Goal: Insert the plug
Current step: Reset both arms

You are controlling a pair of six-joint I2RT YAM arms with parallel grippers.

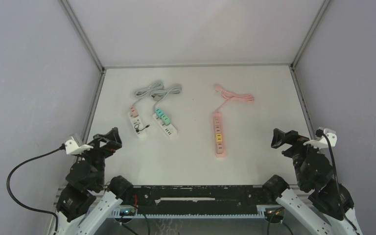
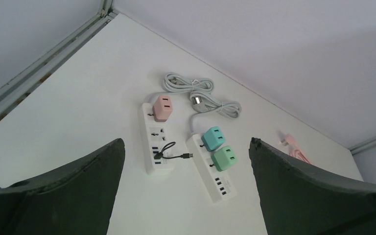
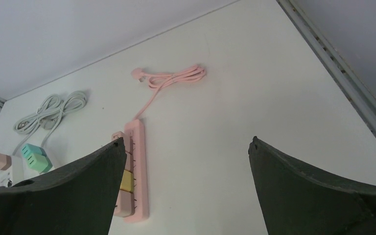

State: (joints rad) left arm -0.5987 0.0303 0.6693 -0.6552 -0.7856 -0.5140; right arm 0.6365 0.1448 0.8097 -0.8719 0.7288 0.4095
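Note:
Two white power strips lie side by side at the left of the table. The left strip [image 2: 155,142] carries a pink adapter [image 2: 163,107] and a short black cable [image 2: 169,151]. The cable's free USB plug [image 2: 188,156] rests on the table between the strips. The right strip [image 2: 216,174] holds a teal adapter [image 2: 213,138] and a green one [image 2: 224,158]. My left gripper [image 2: 186,140] hovers open, well short of them, near the table's front left [image 1: 106,137]. My right gripper [image 3: 186,139] is open and empty at the front right [image 1: 280,138].
A pink power strip [image 1: 219,134] with pink and yellow adapters [image 3: 126,181] lies mid-table, its pink cord [image 3: 176,76] coiled behind it. Grey cords [image 2: 196,90] are bundled behind the white strips. Grey walls and metal rails [image 1: 98,93] border the table.

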